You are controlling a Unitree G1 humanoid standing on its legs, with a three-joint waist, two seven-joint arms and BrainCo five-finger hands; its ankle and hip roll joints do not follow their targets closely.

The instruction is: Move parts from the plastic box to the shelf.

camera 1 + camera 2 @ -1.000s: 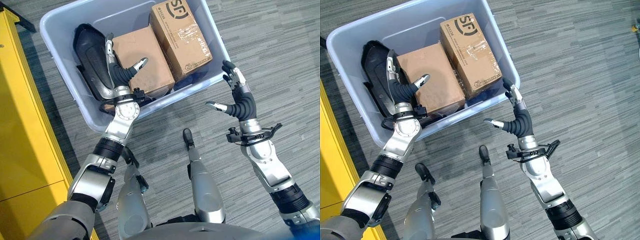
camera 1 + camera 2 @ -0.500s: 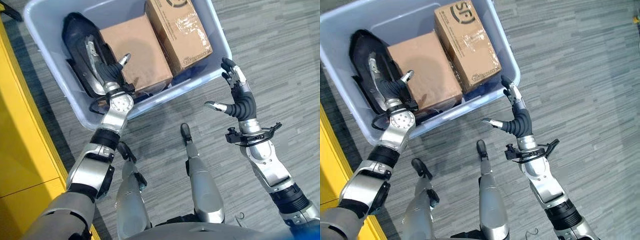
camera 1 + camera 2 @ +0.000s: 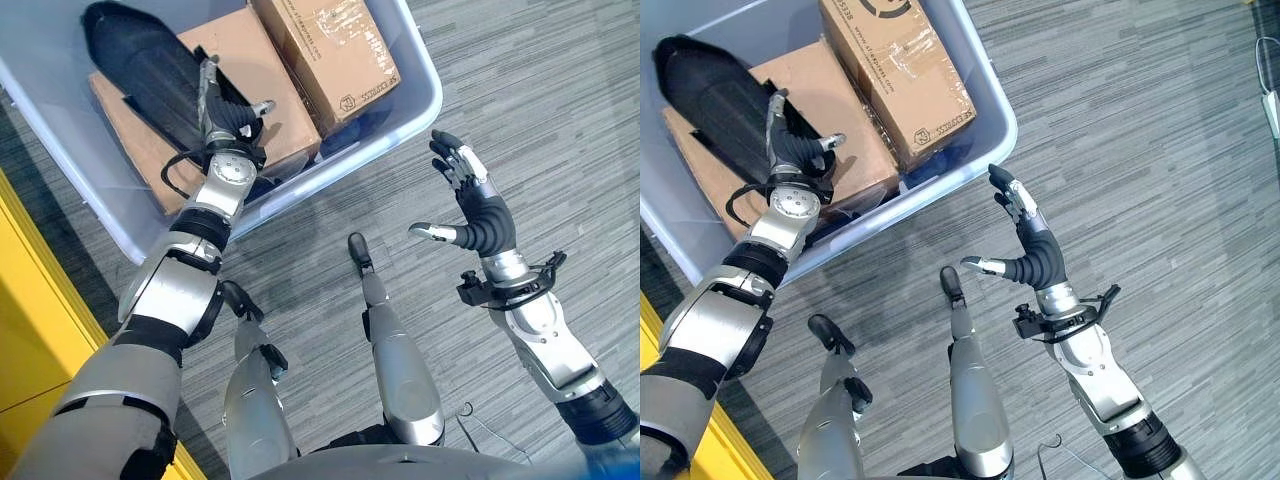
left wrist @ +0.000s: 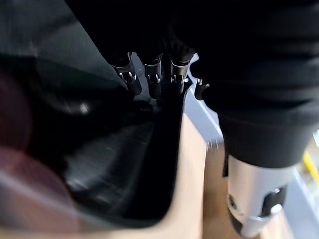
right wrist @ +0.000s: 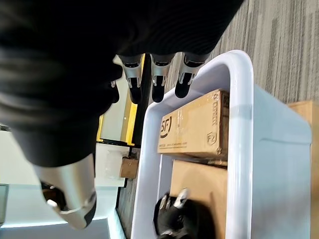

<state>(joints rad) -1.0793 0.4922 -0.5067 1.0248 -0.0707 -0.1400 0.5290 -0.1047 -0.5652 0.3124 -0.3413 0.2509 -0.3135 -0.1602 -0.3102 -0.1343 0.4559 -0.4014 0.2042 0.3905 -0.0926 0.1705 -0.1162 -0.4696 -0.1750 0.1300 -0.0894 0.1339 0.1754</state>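
Three parts: a black part (image 3: 140,65) and two cardboard boxes (image 3: 325,50) lie in the plastic box (image 3: 415,95) on the floor.
Left hand: the left hand (image 3: 228,115) is inside the plastic box, fingers (image 4: 152,79) straight against the black part, thumb out over the plain cardboard box (no closed grip visible).
Right hand: the right hand (image 3: 470,205) hovers outside, near the rim, fingers spread wide, empty.
Shelf: a yellow edge (image 3: 40,300) shows on the robot's left.
Advice: curl the fingers fully round the black part's edge before lifting; bring the right hand under it for support.
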